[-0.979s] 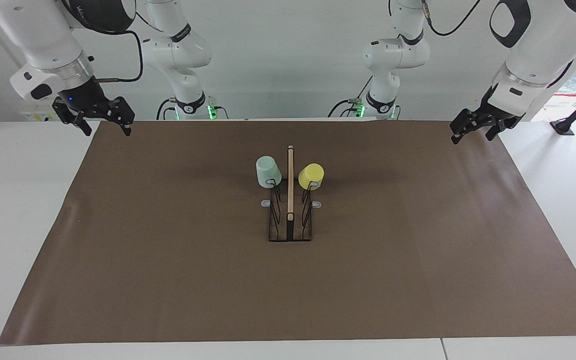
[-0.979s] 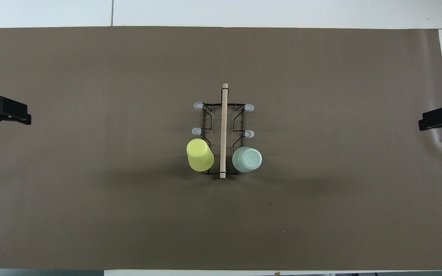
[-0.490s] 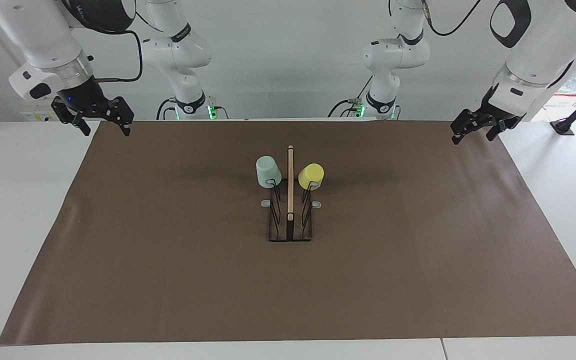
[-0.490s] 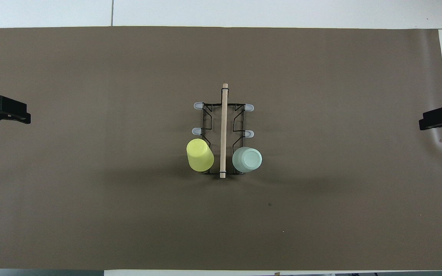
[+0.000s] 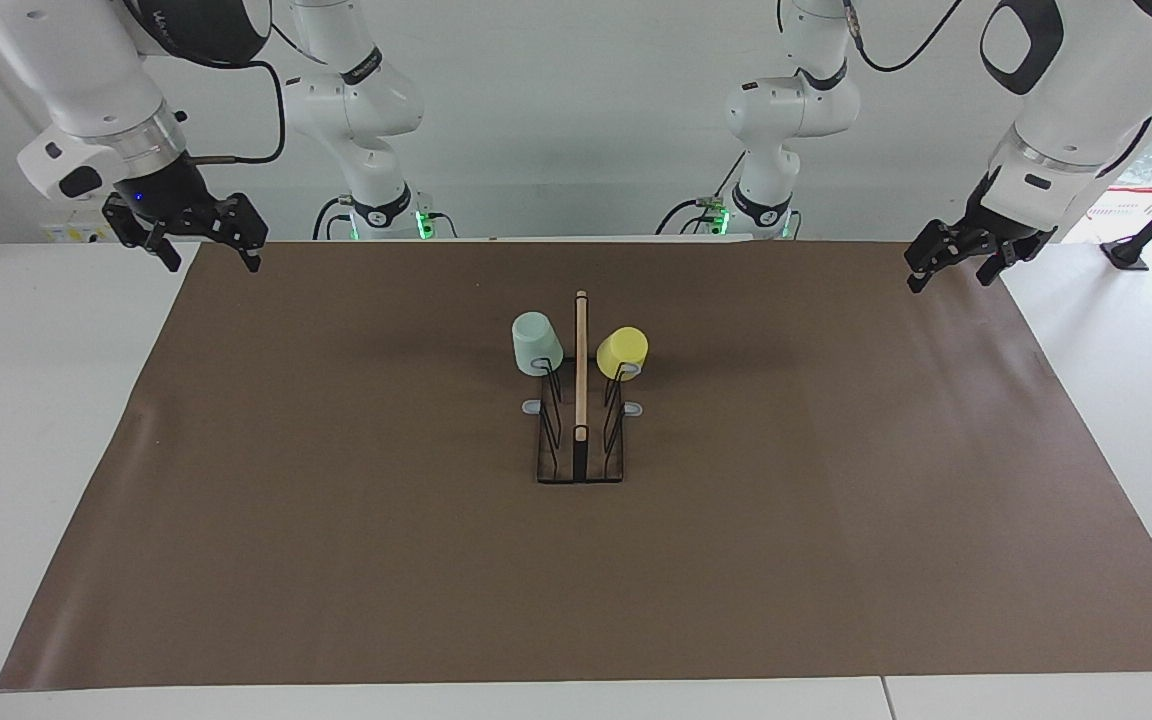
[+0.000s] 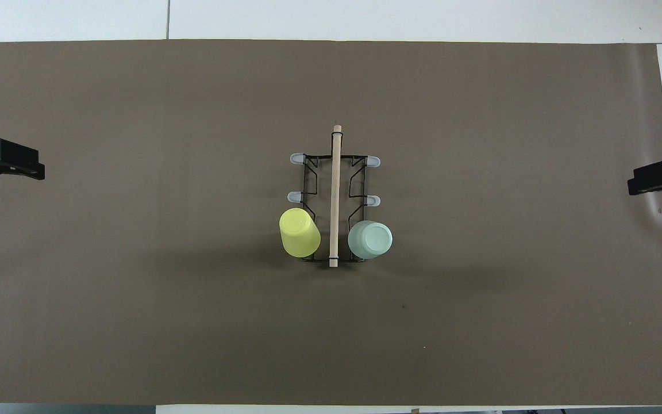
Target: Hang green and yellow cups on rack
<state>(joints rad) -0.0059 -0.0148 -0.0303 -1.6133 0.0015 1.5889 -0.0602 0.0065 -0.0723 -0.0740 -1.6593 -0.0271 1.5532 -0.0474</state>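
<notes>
Both cups hang upside down on the rack [image 5: 580, 420], each slipped over a prong at its end nearest the robots: the green cup [image 5: 535, 344] on the right arm's side of the wooden bar, the yellow cup [image 5: 622, 351] on the left arm's side, so they can drain and stay put. The task looks finished. The left gripper [image 5: 956, 255] and right gripper [image 5: 198, 238] hover over the brown mat's side edges, well apart from the rack, fingers spread wide and empty, clear of the bench's middle.

White table [image 5: 56, 420], brown mat [image 5: 336, 520] (plain white wall [image 5: 576, 120])
</notes>
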